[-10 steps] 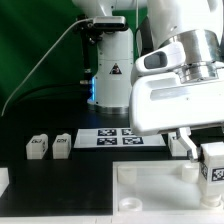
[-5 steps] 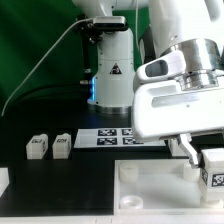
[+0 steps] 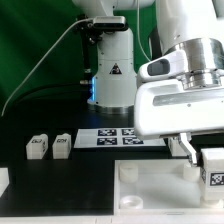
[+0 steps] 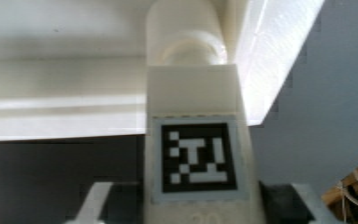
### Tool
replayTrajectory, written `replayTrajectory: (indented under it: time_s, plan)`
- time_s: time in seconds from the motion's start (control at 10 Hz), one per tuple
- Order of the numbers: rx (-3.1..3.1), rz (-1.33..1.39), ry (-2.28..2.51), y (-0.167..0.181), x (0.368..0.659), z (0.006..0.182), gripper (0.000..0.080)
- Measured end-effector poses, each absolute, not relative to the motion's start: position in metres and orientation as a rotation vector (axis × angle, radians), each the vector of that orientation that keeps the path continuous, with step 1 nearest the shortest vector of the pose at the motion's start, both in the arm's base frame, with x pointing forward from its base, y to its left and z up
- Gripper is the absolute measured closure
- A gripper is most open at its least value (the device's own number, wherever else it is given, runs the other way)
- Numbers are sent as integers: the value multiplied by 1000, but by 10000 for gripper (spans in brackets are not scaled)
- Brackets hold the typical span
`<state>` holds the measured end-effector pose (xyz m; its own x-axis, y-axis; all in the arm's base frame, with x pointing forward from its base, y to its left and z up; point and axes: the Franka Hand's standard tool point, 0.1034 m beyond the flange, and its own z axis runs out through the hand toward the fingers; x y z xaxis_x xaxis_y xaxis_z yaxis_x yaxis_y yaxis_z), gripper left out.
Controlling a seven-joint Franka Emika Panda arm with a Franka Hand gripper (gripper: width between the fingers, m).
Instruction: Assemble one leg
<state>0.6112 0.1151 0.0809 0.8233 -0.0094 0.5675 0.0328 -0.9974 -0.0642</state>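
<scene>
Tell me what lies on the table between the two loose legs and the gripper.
The marker board lies flat there, between the loose legs and the gripper clamping a third leg; the exterior view shows it.

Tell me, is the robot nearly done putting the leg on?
Partway. Done: the gripper is shut on the leg. In hand: it stands at the white panel corner, in a round socket. Left: screwing it tight there looks undone. Two small tagged blocks sit on the table, untouched.
</scene>
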Motion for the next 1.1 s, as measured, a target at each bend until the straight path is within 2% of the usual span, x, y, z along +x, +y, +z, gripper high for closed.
replayTrajectory:
  time_s: [0.1,0.2,0.3,0.6,1.1]
  plan:
    - [-2936,-897,-20,115,610,79,496]
    - [-2936,-895,-20,115,609,78,268]
    - [-2937,-892,-20,115,609,78,188]
    - [-2938,-890,-20,115,609,77,151]
    - [-2939,-887,-20,115,608,76,150]
